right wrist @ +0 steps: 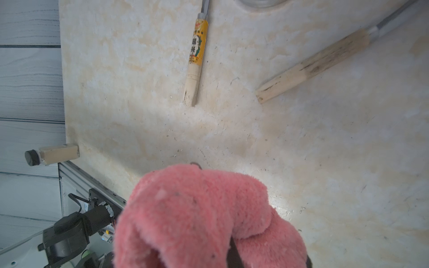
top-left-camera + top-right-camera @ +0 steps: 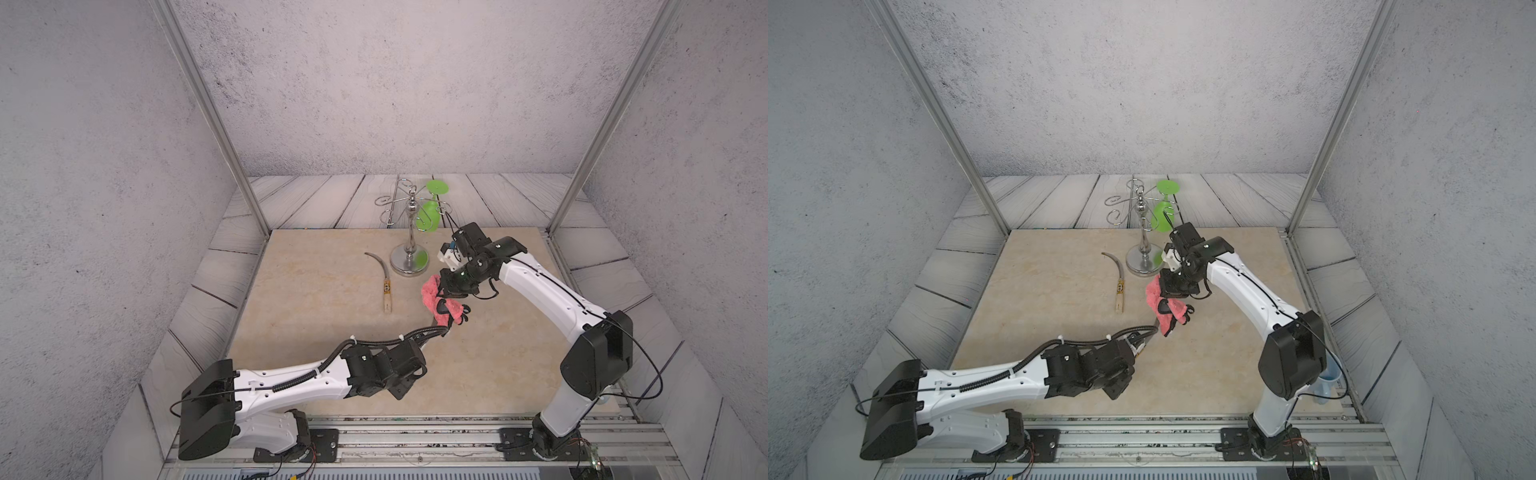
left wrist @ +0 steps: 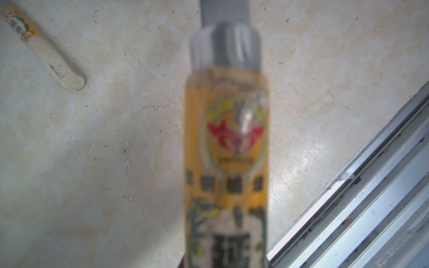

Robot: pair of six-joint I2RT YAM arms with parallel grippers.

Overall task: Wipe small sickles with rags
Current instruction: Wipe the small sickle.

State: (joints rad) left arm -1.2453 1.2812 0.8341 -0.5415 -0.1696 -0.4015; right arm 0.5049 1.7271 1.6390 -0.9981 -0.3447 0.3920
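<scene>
Just above the desk's [image 2: 311, 353] middle, pink rag [image 2: 432, 293] pinched by the right gripper [image 2: 448, 297] over a sickle [image 3: 226, 139] clamped in the left gripper [image 2: 1136, 350]; green goblet [image 2: 430, 216] hung inverted on chrome stand [image 2: 409, 249].

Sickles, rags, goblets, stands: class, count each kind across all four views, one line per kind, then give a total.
Small sickles: 3 (labelled sickle lying flat, labelled sickle held up, plain-handled sickle)
Pink rag: 1
Green goblet: 1
Chrome stand: 1
Total: 6
</scene>
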